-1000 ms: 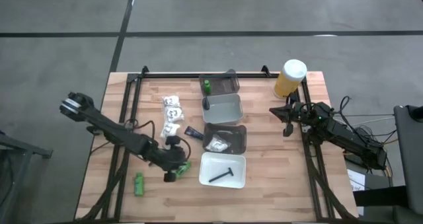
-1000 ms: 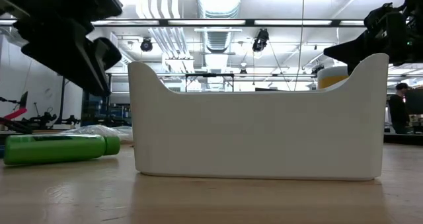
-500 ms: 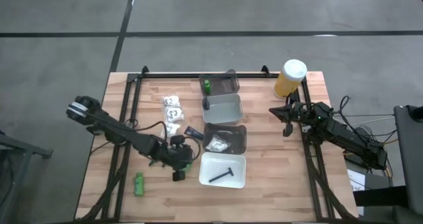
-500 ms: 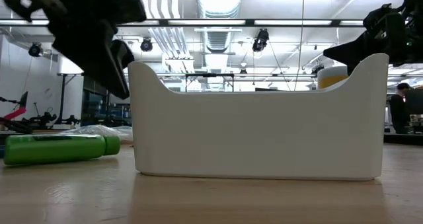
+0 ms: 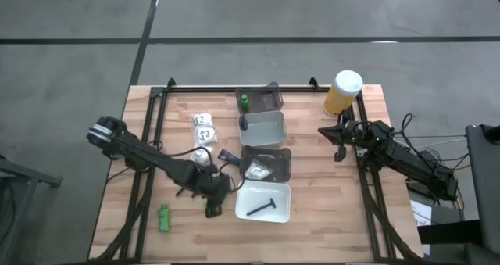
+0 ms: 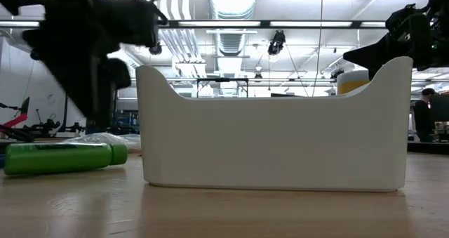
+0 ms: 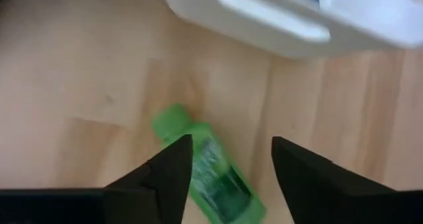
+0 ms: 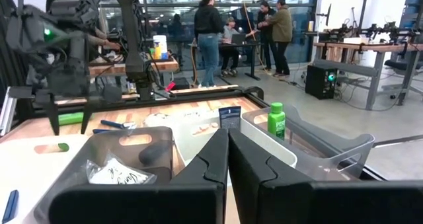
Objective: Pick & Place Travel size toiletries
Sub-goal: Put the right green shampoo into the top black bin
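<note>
The left gripper (image 7: pixel 225 168), fingers spread, hung over a green bottle (image 7: pixel 206 171) beside the white tray (image 5: pixel 263 202) near the table's front edge, seemingly about to descend and pinch it; the right gripper (image 5: pixel 338 137) waited pressed together by the right edge.

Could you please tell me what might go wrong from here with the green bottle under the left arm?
1. The left tool stands open over the green bottle, which shows against bare wood beside the white tray, not inside it. It may end up outside the tray.
2. The tool is close to the tray's wall and could nudge it when re-grasping.
The right tool waits shut.
</note>
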You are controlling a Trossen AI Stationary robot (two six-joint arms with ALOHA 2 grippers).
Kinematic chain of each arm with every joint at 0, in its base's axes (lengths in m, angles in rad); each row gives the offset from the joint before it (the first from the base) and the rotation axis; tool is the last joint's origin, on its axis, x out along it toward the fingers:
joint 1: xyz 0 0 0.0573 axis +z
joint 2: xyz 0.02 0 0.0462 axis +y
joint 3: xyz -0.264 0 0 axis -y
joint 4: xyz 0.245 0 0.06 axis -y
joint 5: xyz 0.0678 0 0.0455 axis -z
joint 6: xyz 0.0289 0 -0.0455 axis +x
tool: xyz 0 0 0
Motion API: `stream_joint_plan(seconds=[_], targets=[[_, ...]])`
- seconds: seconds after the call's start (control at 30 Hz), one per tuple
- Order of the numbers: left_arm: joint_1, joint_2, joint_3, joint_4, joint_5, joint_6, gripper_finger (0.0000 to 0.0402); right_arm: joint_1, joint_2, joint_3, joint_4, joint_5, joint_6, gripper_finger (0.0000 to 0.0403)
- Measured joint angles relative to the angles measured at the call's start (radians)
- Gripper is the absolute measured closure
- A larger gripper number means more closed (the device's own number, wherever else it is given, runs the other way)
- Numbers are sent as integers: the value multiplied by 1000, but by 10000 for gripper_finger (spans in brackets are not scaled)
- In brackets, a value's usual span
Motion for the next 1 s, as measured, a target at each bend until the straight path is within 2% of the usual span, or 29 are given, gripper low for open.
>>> stream_joint_plan(seconds=[0.1,0.2,0.4,0.6,0.8,1.0], targets=[[0,12,0,5,45,25,177,0,0,0,0,0,-3,394],[0,10,0,10,43,178,175,0,0,0,0,0,-1,394],[3,-28,0,10,42,630,179,0,0,0,0,0,-3,394],[13,-68,-37,9,37,999,179,0,0,0,0,0,-3,394],[19,-114,-85,53,24,1518,179,0,0,0,0,0,-1,394],[17,-138,-144,129,24,1633,181,0,0,0,0,0,-3,394]])
